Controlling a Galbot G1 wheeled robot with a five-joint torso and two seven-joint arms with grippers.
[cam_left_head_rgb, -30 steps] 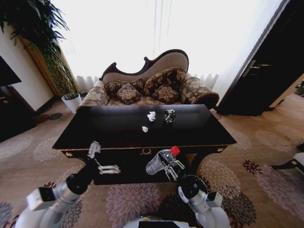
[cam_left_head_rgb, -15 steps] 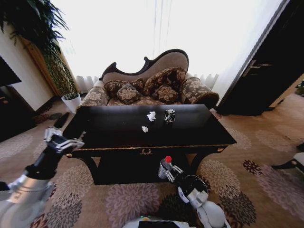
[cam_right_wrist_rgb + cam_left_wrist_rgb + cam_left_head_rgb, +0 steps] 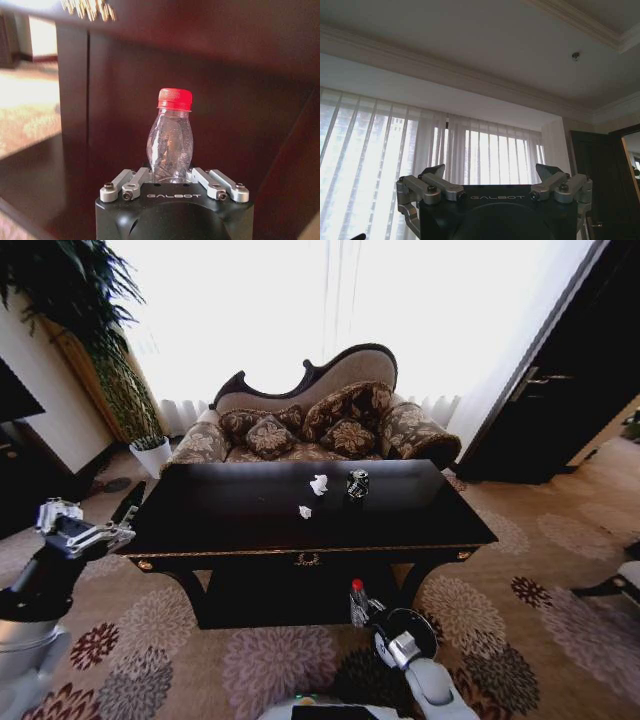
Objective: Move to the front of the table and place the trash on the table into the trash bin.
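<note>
While sofa looms, bottle seemingly fronts table.

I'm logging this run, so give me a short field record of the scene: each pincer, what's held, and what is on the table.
right pincer: shut on the bottle, low in front of the table
bottle: clear, red cap, upright
left pincer: open, raised off the table's left end
on table: two paper balls, one dark can
</note>
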